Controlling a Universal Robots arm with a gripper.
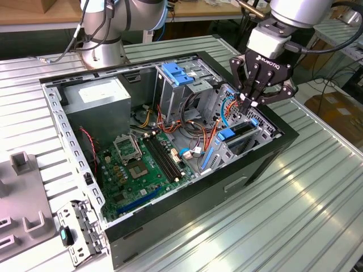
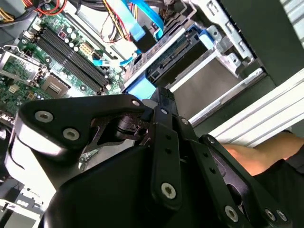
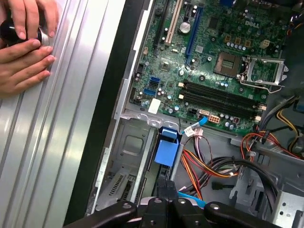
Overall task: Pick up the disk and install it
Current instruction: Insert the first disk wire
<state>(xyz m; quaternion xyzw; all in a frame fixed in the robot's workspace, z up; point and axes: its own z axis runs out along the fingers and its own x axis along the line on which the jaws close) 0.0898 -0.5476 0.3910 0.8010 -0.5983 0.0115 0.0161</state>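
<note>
The disk (image 1: 241, 131) lies in the drive bay at the exterior view's right end of the open computer case (image 1: 272, 148), its blue carrier end (image 1: 226, 134) facing the motherboard. My gripper (image 1: 248, 103) hangs just above the disk's outer end, its fingers shut together with nothing visible between them. In the second wrist view the fingertips (image 2: 162, 96) sit beside the blue carrier end (image 2: 141, 88), with the disk (image 2: 173, 59) beyond in the bay. The first wrist view shows the blue carrier end (image 3: 166, 152) right ahead of my gripper (image 3: 166, 184).
Motherboard (image 1: 142, 161), grey power-supply box (image 1: 99, 96) and a tall metal cage with a blue latch (image 1: 177, 72) fill the case. Orange and red cables (image 3: 209, 166) run beside the bay. A person's hands (image 3: 26, 52) rest on the ribbed table beside the case.
</note>
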